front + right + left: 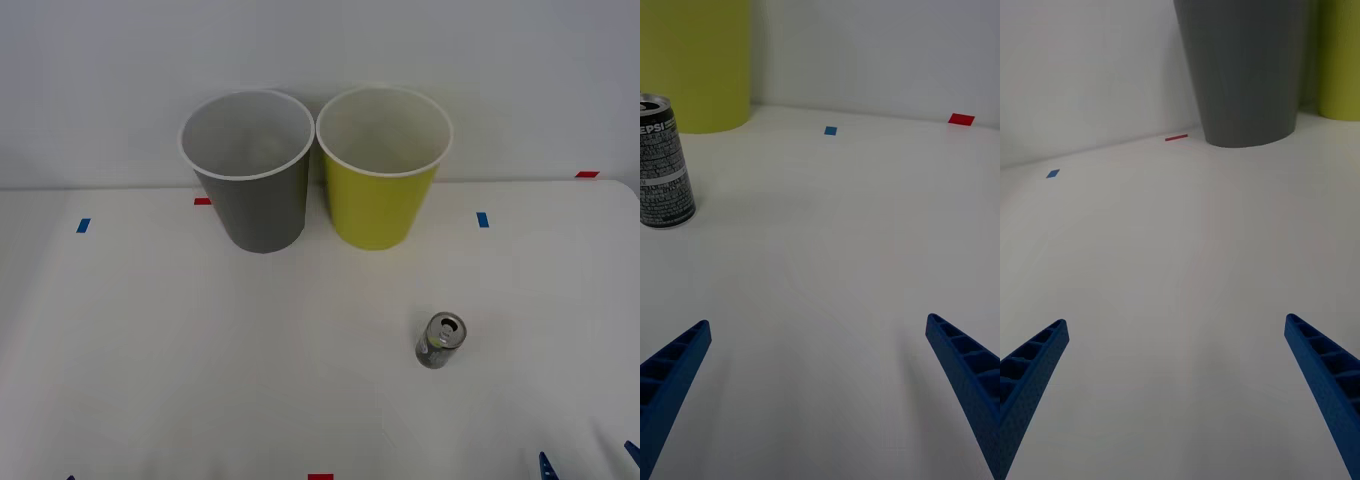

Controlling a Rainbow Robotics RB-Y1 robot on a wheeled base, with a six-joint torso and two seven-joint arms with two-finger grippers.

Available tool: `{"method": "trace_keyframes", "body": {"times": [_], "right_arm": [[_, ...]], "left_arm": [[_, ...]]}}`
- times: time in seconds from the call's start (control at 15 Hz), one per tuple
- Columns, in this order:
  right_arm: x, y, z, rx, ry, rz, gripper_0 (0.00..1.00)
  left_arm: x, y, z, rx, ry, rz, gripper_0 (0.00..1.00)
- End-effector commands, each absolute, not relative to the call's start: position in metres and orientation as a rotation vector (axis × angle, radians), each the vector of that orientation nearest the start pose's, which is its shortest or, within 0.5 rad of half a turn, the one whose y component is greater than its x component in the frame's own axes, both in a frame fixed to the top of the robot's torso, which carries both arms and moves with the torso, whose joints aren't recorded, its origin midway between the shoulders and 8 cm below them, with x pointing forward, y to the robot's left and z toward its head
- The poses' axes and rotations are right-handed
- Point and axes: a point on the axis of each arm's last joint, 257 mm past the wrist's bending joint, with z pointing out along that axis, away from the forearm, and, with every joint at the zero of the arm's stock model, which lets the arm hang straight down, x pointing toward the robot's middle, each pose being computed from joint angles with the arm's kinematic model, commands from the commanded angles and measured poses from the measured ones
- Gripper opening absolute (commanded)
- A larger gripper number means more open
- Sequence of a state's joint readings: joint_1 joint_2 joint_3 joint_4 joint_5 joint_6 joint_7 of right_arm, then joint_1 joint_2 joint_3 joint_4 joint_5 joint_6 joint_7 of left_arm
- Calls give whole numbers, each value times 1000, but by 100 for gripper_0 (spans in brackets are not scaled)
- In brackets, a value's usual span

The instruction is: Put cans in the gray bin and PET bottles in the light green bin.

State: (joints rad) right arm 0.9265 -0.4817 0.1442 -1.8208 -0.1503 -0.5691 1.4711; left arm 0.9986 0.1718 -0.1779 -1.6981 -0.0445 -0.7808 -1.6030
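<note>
- One can is standing upright on the desk, out in front of the light green bin and well apart from it, on the robot's right side.
- Both end effectors are waiting low at the near edge: the right end effector with fingers spread wide and empty, the left end effector likewise apart, facing the gray bin.
- Since the right one is sitting nearer the can, it is probably the one to reach.
- Centring the can between the fingers before closing matters; a glancing touch could tip it.
- Gripping around the middle of the body should be keeping it upright for the carry across to the gray bin.
</note>
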Motion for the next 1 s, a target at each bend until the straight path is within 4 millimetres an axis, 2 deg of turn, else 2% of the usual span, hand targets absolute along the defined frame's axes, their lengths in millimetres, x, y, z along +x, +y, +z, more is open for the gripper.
{"method": "trace_keyframes", "body": {"times": [0.07,1.0], "right_arm": [[227,-323,-314,-141,1718,-23,100],[227,-323,-314,-141,1718,-23,100]], "left_arm": [[191,264,-328,114,1635,146,100],[191,264,-328,114,1635,146,100]]}}
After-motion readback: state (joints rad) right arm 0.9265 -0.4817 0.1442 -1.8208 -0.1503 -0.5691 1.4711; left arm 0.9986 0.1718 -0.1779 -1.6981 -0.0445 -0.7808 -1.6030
